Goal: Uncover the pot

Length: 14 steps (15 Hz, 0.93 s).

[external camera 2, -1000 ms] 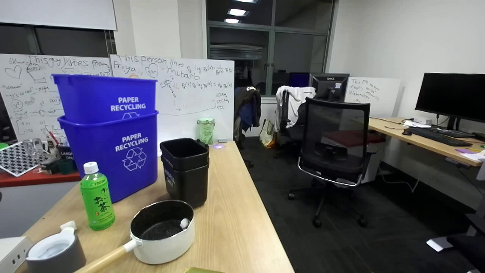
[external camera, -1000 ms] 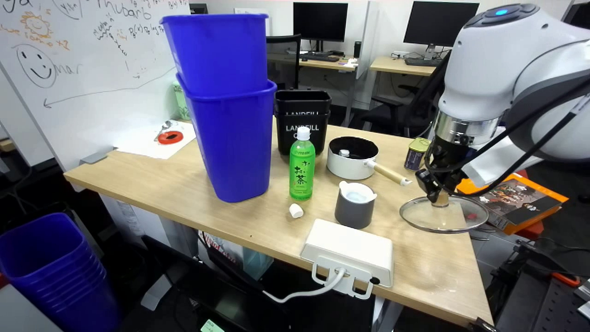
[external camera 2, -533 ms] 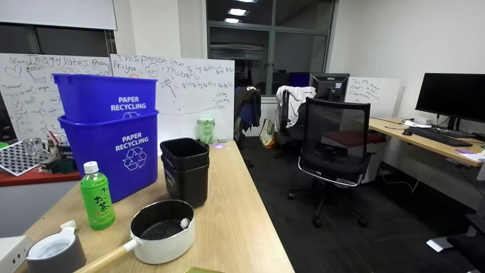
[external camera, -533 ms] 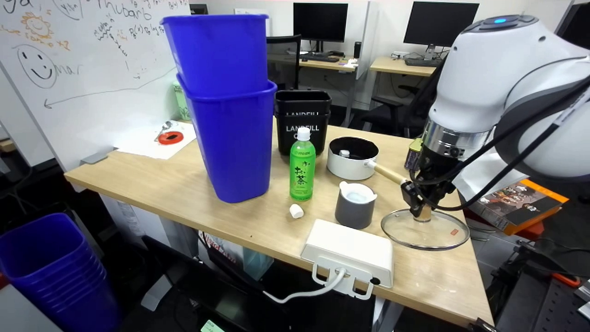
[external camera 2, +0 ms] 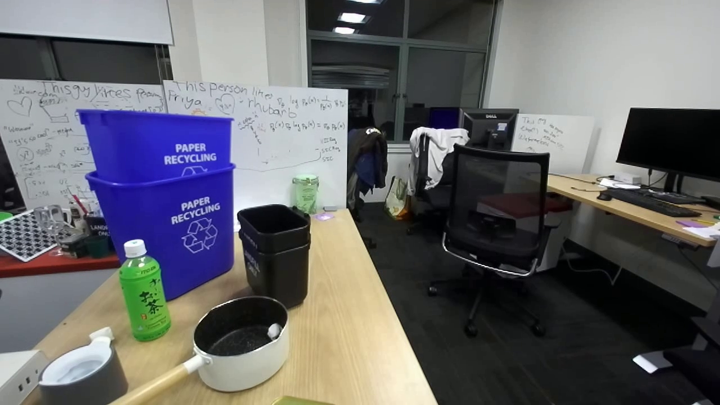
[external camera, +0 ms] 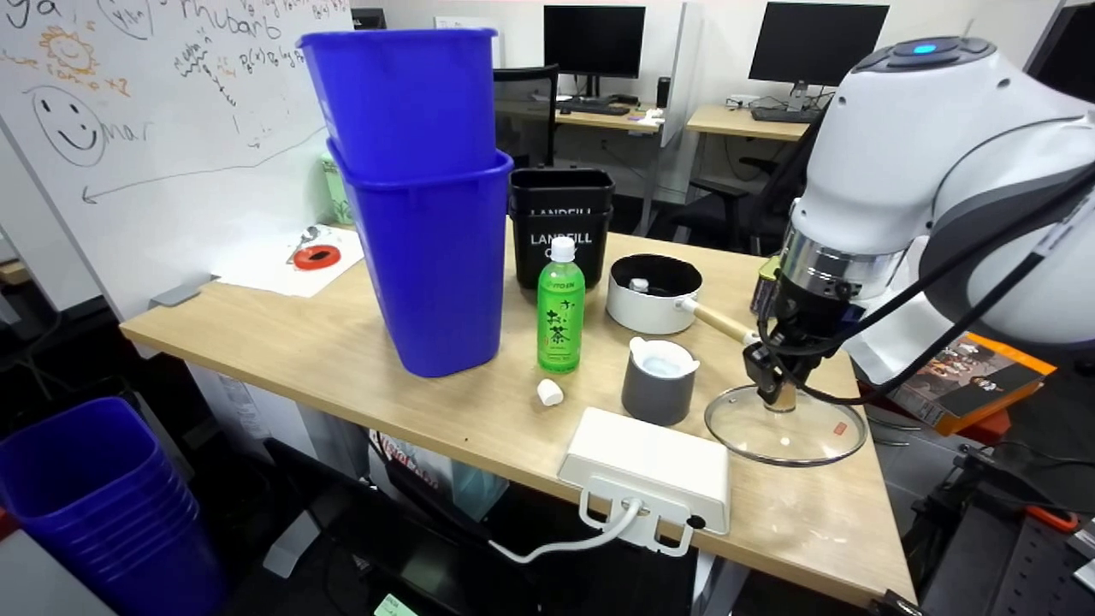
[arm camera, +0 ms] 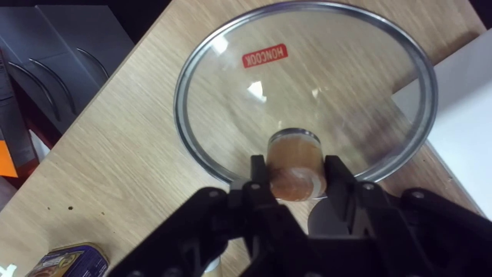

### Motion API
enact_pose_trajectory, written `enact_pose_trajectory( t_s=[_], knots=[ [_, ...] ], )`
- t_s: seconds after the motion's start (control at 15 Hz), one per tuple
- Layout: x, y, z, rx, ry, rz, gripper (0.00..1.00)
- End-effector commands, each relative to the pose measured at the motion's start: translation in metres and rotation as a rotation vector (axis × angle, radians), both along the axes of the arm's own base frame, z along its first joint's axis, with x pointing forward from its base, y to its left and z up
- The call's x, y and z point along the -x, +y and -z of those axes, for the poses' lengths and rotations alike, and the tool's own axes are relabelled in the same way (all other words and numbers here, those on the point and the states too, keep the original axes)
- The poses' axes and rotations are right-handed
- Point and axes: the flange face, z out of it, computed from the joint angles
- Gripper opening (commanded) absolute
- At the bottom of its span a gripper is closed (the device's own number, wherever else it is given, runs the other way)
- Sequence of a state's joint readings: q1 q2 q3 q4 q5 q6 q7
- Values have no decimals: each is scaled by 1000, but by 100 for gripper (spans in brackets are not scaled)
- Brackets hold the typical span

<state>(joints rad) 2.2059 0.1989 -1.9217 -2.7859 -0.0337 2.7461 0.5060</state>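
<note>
The pot (external camera: pixel 647 311) is uncovered. The jaws clamp the lid (arm camera: pixel 303 94) by its knob (arm camera: pixel 296 167), near the pot handle (external camera: pixel 720 322)

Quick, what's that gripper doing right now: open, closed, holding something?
Gripper: closed, holding the glass lid by its brown knob.

Many things are held up by the light brown wooden table (external camera: pixel 282 342). Two blue paper recycling bins (external camera 2: pixel 152 225) are stacked on it, and beside them two black landfill bins (external camera: pixel 561 222) are stacked. Near these, a green tea bottle (external camera: pixel 560 316) is stood upright, with a small white stub (external camera: pixel 550 392) laid close by. A white saucepan (external camera 2: pixel 244 368), a grey cup (external camera: pixel 657 389) and a blue tin (arm camera: pixel 77 261) are set there, and a white power strip (external camera: pixel 646 449) is put at the edge.
</note>
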Motion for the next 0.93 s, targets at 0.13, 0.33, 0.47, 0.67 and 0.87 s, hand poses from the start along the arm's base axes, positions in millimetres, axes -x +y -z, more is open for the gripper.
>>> enact_pose_trajectory(
  t_s=[0.13,0.33,0.47,0.67,0.87],
  knots=[
    [0,-8,12,31,23,-68,16],
    [2,-11,20,42,45,-83,16],
    [4,-11,23,51,49,-96,16],
    [7,-7,27,48,58,-105,16],
    [11,-2,31,45,65,-113,16]
  ],
)
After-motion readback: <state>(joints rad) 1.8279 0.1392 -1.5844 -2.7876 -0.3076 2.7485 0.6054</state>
